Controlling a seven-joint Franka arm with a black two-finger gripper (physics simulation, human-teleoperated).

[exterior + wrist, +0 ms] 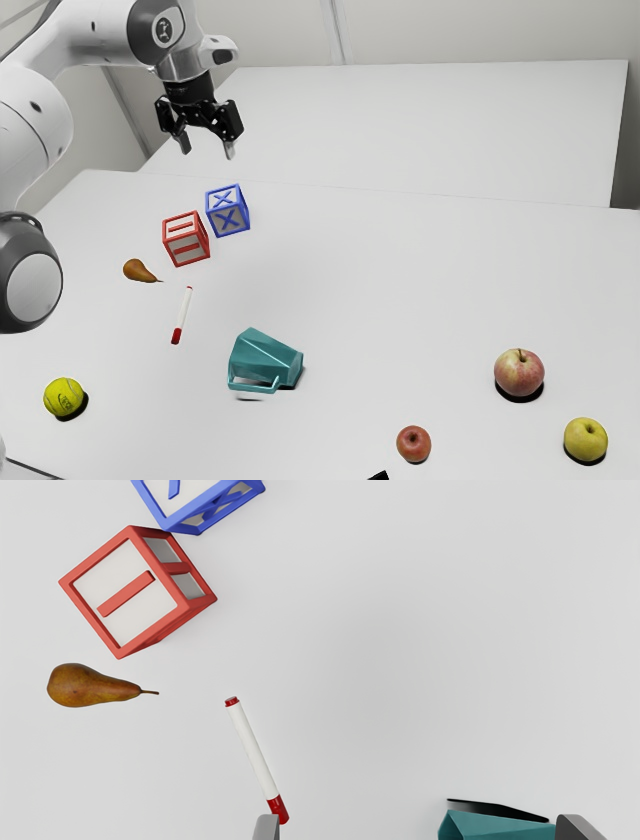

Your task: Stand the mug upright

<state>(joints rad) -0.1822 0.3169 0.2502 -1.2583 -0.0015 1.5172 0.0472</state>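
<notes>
A teal mug lies on its side on a white table, a little left of center in the lower half of the exterior view, its handle turned toward the bottom edge. Which end is the mouth cannot be told with certainty.

The righting appears not to have begun: the mug is neither gripped nor lifted. By all signs, the whole job is left: reaching the mug, taking hold, tipping it onto its base and letting go.

The gripper hangs empty in the exterior view's upper left, above and well apart from the mug, its two fingers spread wide. In the wrist view, part of the mug appears beside one fingertip, while the red end of a marker appears by the other, an overlap that likely owes more to the camera's angle than to contact.

Up and to the left of the mug in the exterior view are the marker, a pear, a red-edged block and a blue-edged block. A tennis ball sits at lower left; a small red apple, a larger apple and a yellow apple occupy the lower right.
</notes>
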